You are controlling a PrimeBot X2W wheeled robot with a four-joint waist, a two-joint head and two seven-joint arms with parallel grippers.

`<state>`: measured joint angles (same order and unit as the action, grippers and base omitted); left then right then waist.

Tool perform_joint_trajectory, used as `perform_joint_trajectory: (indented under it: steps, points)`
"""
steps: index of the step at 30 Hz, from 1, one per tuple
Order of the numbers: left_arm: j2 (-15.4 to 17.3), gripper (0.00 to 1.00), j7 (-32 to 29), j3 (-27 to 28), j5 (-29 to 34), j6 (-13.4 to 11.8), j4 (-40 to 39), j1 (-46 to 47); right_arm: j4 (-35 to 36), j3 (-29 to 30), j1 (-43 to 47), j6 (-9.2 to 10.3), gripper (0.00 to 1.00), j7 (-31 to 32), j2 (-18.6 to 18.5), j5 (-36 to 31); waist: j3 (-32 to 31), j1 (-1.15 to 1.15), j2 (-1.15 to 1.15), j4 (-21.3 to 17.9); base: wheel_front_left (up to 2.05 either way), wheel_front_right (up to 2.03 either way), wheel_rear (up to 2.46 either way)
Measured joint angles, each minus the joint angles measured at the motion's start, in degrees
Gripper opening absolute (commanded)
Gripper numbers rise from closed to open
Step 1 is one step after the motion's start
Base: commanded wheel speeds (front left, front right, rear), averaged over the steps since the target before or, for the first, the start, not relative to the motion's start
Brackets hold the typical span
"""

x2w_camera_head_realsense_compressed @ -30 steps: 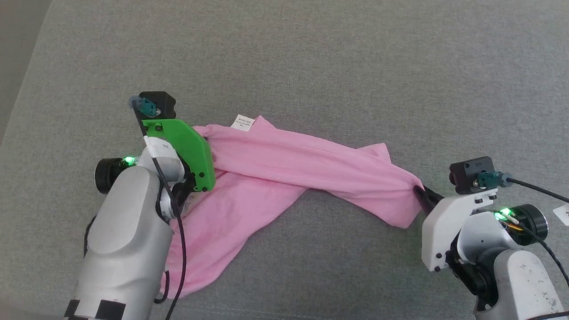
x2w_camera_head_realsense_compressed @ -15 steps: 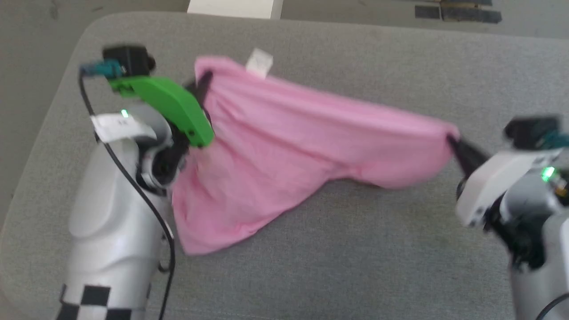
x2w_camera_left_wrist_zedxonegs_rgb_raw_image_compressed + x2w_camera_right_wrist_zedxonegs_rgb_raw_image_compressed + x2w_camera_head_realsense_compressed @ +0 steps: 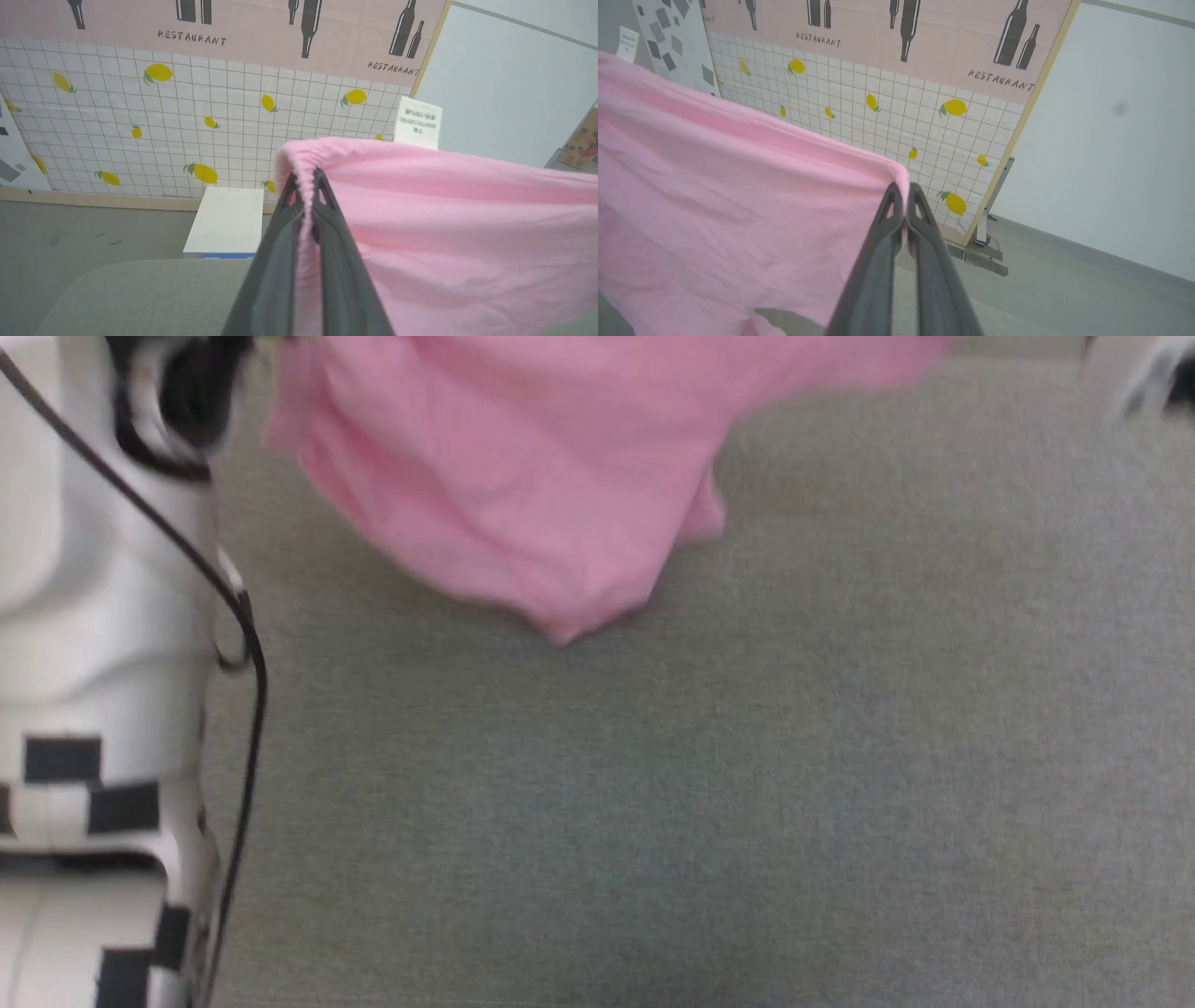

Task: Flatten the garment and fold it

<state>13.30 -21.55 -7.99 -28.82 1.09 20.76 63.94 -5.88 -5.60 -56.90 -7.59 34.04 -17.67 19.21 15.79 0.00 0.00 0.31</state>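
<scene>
Left wrist view: left gripper (image 3: 306,181) pinches the garment (image 3: 444,224); right gripper (image 3: 903,198) pinches its far end.

Work surface: grey woven fabric (image 3: 747,803); rounded corner toward the wall
Floor: smooth grey (image 3: 42,233); a white block (image 3: 226,221) at the foot of the panel
Back panel: white grid tiles with yellow lemons (image 3: 140,107); above them a pink banner (image 3: 261,23) with dark bottles and "RESTAURANT"; wooden edge trim (image 3: 1017,135)
Side wall: plain pale grey (image 3: 1120,163)
Light: soft; even
</scene>
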Motion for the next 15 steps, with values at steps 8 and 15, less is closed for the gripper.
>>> perform_joint_trajectory:
  steps: [8, 15]
  points:
    - [1.25, 0.00, 6.73, -0.32, 5.19, -1.34, 6.80, 16.95, -14.30, -0.26, -21.57, -0.01, 0.00, -8.23, 2.25, -6.67, 7.45, 0.01, 0.00, -2.62, 0.00, 0.00, 0.00]
    - [0.09, 0.00, 17.42, 0.34, 5.67, -1.13, 11.29, 25.53, -22.19, 3.68, -33.71, -0.03, 0.00, -18.52, 3.74, -14.63, 13.12, 0.01, 0.00, -4.85, 0.00, 0.00, 0.00]
